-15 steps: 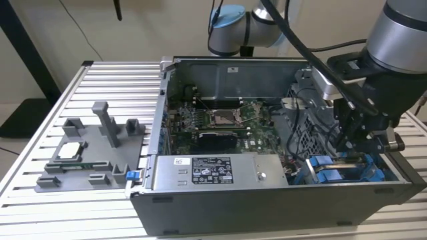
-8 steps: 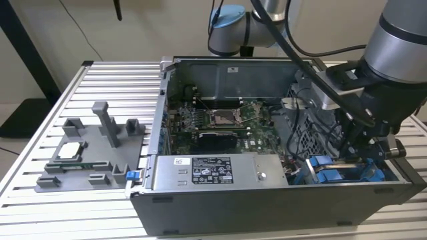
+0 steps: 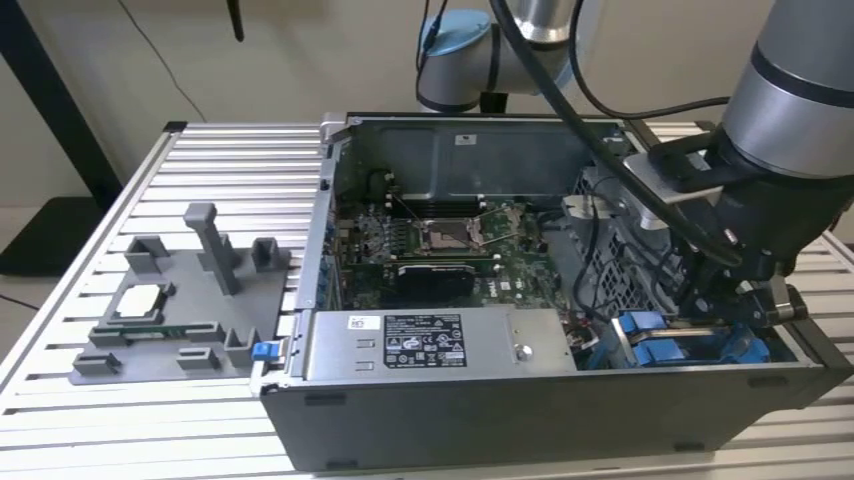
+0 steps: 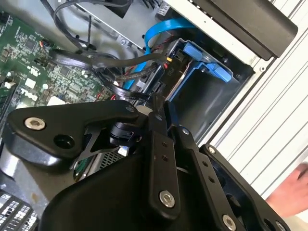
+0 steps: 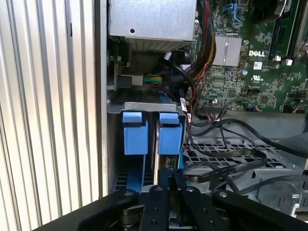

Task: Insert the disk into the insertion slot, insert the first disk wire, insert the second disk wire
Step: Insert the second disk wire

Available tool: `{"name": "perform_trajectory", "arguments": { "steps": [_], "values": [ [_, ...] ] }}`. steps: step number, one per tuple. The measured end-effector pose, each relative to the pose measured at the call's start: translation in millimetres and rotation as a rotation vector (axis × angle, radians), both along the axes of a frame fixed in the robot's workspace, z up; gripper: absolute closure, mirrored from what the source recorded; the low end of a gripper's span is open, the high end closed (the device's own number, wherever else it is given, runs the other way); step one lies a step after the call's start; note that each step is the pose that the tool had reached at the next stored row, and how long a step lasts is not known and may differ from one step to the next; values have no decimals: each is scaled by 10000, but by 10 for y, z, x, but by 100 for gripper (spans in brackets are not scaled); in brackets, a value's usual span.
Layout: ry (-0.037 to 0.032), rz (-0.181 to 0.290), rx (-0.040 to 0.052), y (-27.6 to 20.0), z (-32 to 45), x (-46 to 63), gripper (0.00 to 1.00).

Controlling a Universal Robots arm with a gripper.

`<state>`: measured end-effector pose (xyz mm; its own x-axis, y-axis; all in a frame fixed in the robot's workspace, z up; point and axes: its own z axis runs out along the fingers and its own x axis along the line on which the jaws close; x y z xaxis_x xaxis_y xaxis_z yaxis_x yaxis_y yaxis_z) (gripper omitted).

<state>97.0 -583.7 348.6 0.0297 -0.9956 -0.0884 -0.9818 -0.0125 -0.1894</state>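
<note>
The arm reaches down into the open computer case (image 3: 534, 400) at the exterior view's right, its gripper (image 5: 169, 185) lowered over the insertion slot (image 3: 667, 345), the grey bay with blue rails in the lower corner beside the power-supply box (image 3: 427, 345); in the first wrist view two blue tabs (image 5: 153, 132) stand side by side at the mouth of that bay, and a thin dark edge runs down between them, which I judge to be the disk (image 5: 157, 149) already seated on its edge in the slot, though little of its body shows; the jaws look drawn close together, with black wires (image 5: 231, 166) lying just beside them, but whether they pinch a connector or merely rest shut I cannot tell; in the second wrist view the gripper tip (image 4: 158, 108) sits near the blue caddy (image 4: 207, 65) and a blue ribbon cable (image 4: 159, 29) that loops down toward it, with a dark bundle of cables (image 4: 101, 65) crossing over the motherboard (image 4: 38, 72); so the work appears to stand at the wiring, not the disk insertion; to do this well the plug should be held square to its socket, pushed straight along the socket's axis without twisting, and the loose cables kept from snagging under the fingers; a person's hand (image 4: 291, 192) shows over the slatted worktop (image 3: 200, 160) outside the case.
</note>
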Motion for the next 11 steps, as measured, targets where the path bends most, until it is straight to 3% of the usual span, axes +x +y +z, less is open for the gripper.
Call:
{"name": "perform_trajectory", "arguments": {
  "steps": [11],
  "values": [
    [-30, 1, 6, 16, -36, 47, 100]
  ]
}}
